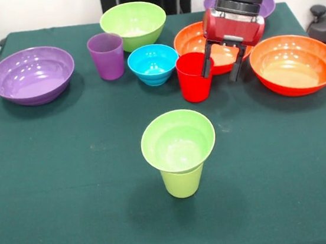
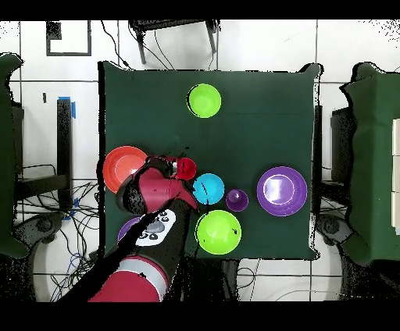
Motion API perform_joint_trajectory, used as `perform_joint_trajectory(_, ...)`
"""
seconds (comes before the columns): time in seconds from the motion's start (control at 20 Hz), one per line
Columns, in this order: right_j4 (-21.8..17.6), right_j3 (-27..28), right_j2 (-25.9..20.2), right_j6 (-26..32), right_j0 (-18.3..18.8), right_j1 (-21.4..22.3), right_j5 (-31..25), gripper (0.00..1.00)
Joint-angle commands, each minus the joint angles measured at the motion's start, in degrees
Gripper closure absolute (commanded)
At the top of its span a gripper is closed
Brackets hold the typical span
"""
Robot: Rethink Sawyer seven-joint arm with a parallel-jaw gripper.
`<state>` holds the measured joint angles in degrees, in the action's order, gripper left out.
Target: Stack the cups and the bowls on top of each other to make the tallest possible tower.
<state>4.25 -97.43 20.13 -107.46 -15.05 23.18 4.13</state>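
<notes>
Beside the smooth red plastic cup (image 1: 195, 76), the Sawyer arm's red-and-black gripper (image 1: 223, 67) hangs with its two black fingers (image 1: 207, 62) spread apart and clasping nothing; one finger stands just at the cup's rim, the other over the edge of the nearer wide orange ribbed bowl (image 1: 202, 41). The red cup stands upright, mouth up, its long axis vertical.

Close to the red cup on the side away from the gripper sits the small blue ribbed bowl (image 1: 153, 63), mouth up, and past that the translucent purple cup (image 1: 106, 55), also upright. Behind those two rests the medium lime-green ribbed bowl (image 1: 134, 24). A second wide orange bowl (image 1: 294, 63) lies on the gripper's far side from the red cup, near the table's edge, and a wide purple ribbed bowl (image 1: 32, 75) sits well apart beyond the purple cup, close to the opposite edge. Another purple bowl (image 1: 268, 5) shows partly behind the arm.

In front of the red cup, across a strip of bare green tablecloth (image 1: 58, 188), the lime-green cup (image 1: 183, 183) stands upright with the small lime-green ribbed bowl (image 1: 178, 141) seated on its mouth, opening upward. Open cloth surrounds this pair on every side, out to the table's front edge.
</notes>
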Motion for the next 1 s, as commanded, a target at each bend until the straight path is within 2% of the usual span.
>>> perform_joint_trajectory(0.05,-1.00,-2.87,-5.88,-9.43,2.14,-0.29,1.62,0.00)
perform_joint_trajectory(0.35,-1.77,-3.47,-6.45,-9.08,2.74,0.43,1.41,0.00)
perform_joint_trajectory(1.0,0.22,-5.81,-5.02,-10.89,0.02,1.61,-0.13,0.00)
